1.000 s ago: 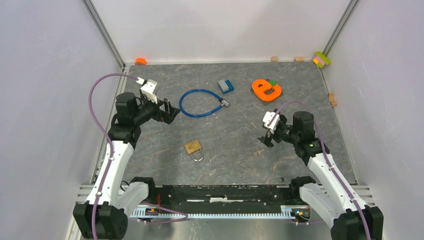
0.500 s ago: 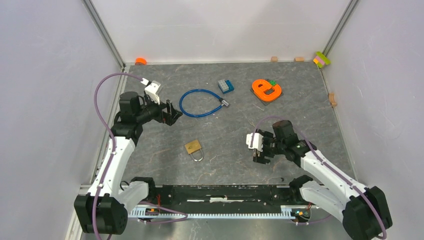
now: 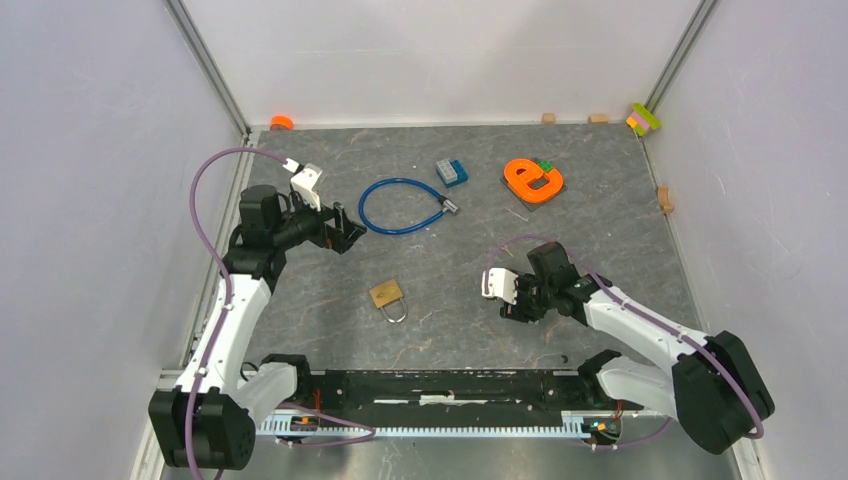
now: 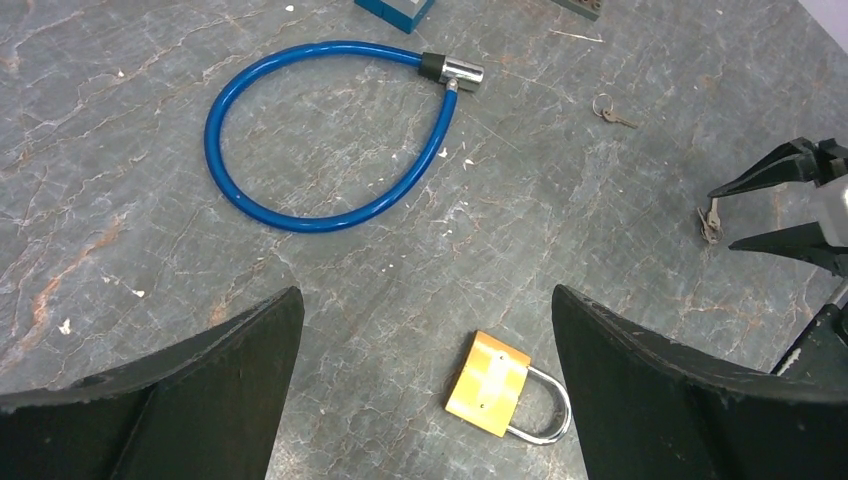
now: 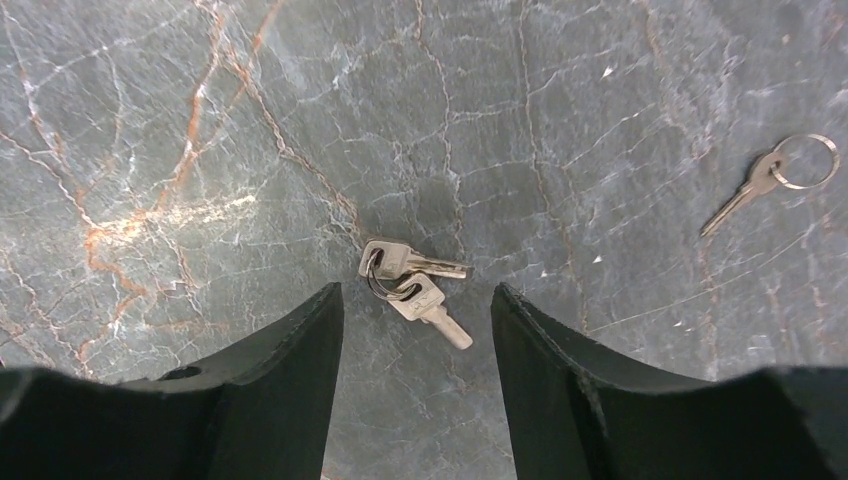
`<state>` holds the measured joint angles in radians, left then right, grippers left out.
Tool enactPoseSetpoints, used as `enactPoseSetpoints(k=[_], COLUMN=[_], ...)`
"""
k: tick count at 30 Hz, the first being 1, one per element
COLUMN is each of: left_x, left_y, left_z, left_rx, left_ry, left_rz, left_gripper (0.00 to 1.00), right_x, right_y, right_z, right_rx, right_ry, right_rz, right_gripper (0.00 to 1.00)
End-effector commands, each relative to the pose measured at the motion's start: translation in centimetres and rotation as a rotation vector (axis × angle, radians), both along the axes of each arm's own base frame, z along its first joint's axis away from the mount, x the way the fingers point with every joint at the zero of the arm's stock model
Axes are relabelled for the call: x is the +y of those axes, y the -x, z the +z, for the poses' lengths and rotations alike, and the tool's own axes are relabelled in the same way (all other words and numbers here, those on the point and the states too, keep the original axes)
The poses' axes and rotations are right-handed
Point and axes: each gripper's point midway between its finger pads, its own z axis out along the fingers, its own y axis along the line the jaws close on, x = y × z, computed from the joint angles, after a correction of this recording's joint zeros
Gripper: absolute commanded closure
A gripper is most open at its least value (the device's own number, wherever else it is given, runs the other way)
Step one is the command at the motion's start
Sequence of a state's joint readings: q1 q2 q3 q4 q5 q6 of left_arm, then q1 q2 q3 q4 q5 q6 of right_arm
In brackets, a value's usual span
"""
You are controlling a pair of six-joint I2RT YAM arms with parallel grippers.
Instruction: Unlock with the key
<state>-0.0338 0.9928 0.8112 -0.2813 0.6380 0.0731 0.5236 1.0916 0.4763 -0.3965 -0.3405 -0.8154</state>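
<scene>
Right tool [image 5: 415,296], jaws apart, hangs over the key bunch [image 5: 411,282] on the bench [image 5: 620,90]; blades point toward 4 o'clock in wrist view, left arm well apart.

Top view high and rearward, left wrist oblique and farther, right wrist close overhead, both sharing key pair [image 5: 418,294]

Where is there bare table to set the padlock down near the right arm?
There is room between the padlock and the right end effector, and along the right side past the orange letter. It is crowded under that end effector, where the key pair lies, and around the blue cable lock.
</scene>
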Motion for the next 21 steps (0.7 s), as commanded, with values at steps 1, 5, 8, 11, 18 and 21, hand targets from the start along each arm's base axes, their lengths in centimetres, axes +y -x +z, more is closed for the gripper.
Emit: enactPoseSetpoints(k=[1, 5, 8, 11, 18, 21], left_x=[-0.3, -0.4, -0.4, -0.5, -0.6, -0.6], left_y=[0.0, 0.1, 0.1, 0.2, 0.3, 0.3], left_z=[1.4, 1.3, 1.3, 1.2, 1.3, 1.3], left_rx=[-0.067, -0.068, -0.069, -0.069, -0.074, -0.078], left_ry=[0.009, 0.013, 0.016, 0.017, 0.02, 0.024], left_rz=[-0.028, -0.031, -0.034, -0.039, -0.044, -0.049], left_gripper=[0.0, 0.0, 0.0, 0.0, 0.0, 0.0], right_x=[0.3, 0.3, 0.5, 0.7, 0.9, 1.7], right_y=[-1.3, -1.6, -1.6, -1.4, -1.1, -1.3], right_z=[0.5, 0.2, 0.1, -0.2, -0.7, 0.1], right_rx=[-0.022, -0.021, -0.01, 0.013, 0.049, 0.047], right_ry=[0.009, 0.022, 0.023, 0.03, 0.043, 0.011], right_rz=[-0.019, -0.021, -0.013, 0.003, 0.031, 0.053], right_gripper=[0.4, 0.41, 0.41, 0.43, 0.63, 0.76])
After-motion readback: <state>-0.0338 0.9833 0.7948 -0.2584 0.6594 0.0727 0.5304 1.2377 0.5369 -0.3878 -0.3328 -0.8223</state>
